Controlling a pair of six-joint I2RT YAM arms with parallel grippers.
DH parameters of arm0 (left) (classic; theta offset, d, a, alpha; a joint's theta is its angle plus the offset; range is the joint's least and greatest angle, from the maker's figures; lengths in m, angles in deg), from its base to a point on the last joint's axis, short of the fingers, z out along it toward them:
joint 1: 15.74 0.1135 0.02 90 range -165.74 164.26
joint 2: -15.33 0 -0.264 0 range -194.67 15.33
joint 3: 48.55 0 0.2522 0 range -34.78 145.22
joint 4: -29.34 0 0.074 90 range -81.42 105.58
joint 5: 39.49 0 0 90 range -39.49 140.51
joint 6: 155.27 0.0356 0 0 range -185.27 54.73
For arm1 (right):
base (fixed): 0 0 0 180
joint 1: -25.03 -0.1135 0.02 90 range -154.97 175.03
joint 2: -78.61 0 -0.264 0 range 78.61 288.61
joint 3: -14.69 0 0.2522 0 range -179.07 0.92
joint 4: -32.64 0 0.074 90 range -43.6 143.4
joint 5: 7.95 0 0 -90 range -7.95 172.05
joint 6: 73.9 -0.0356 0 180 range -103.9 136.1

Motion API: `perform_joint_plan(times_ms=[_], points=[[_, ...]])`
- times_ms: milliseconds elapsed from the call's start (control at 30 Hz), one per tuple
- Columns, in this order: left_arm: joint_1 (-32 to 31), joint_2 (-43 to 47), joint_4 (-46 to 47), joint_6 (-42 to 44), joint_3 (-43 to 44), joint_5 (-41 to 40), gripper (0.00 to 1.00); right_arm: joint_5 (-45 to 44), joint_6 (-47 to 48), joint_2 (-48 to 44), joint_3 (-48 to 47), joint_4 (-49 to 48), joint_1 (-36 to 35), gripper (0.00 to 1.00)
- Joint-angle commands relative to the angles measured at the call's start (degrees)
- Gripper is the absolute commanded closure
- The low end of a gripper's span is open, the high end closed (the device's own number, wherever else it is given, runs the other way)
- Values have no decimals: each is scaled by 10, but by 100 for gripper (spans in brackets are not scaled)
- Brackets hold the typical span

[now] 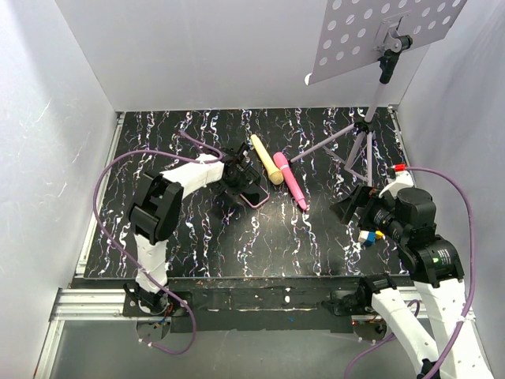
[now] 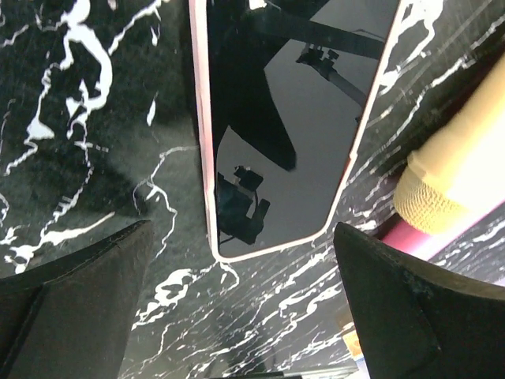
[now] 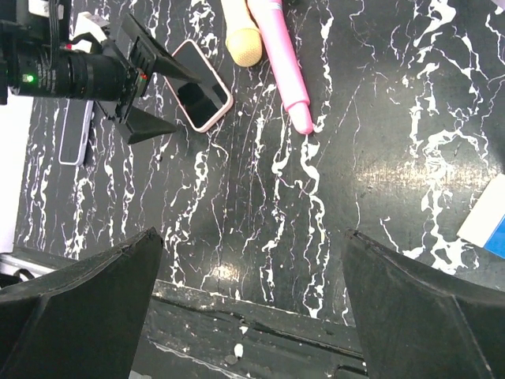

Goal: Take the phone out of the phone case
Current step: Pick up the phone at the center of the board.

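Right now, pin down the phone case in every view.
Top external: phone case just left of centre.
Left wrist: phone case fills the top centre.
Right wrist: phone case upper left.
Shared landmark: yellow stick beside it.

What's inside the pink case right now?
A glossy black-screened phone fills the salmon-pink soft rectangular case, screen up; only the case's rim shows. The phone's back and the case's floor are covered.

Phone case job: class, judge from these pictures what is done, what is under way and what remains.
Done: nothing; the phone sits inside the phone case, screen up on the table. In hand: the left gripper hangs open over it. Left: grip, then peel the case off. The right gripper is open, aside.
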Motion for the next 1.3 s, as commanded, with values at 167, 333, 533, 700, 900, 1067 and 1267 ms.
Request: perform_joint_plan(times_ms=[167,333,533,700,900,1067,1267], points=[[-2,-52,-37,-26,75,-48,2,24,23,-4,-18,14,3,0],[-8,-90,-117,-34,134,-107,2,45,23,-4,-10,22,3,0],[-13,-192,-286,-27,300,-156,2,86,14,-16,12,25,3,0],[-24,-180,-241,-34,262,-168,2,86,26,-17,11,38,2,0],[-29,-213,-320,-94,274,-179,2,76,36,-16,0,51,3,0],[-35,-231,-355,-117,241,-199,7,78,37,-2,-14,56,3,0],[-35,-175,-245,-53,128,-200,25,62,41,15,-26,65,3,0]])
